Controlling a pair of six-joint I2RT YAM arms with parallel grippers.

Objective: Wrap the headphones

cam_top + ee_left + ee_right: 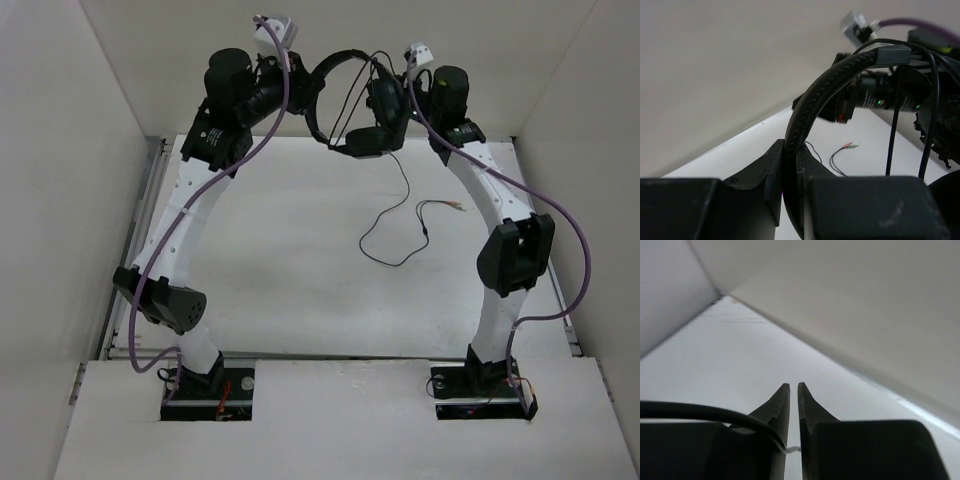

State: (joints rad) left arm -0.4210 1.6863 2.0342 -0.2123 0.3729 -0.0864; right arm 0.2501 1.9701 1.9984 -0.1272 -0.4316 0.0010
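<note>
While the headphones (345,100) hang aloft between the left gripper (303,92) and right gripper (380,105), their cable (363,238) trails down below both. From the left wrist, that claw is clenched on the stiff headband (810,100), a sound hold. From the right wrist, narrow-gapped jaws seemingly pinch the limp, slippery cable.

Matt black against plain white, hardly a shine anywhere.
The headphones (811,97) have a headband of ribbed, grainy leatherette and a smooth rubbery cable (690,410); the fingers (757,172) of the left gripper (791,152) are dull moulded plastic; the arms (187,215) wear smooth white shells; the table (300,280) is matt white.
</note>
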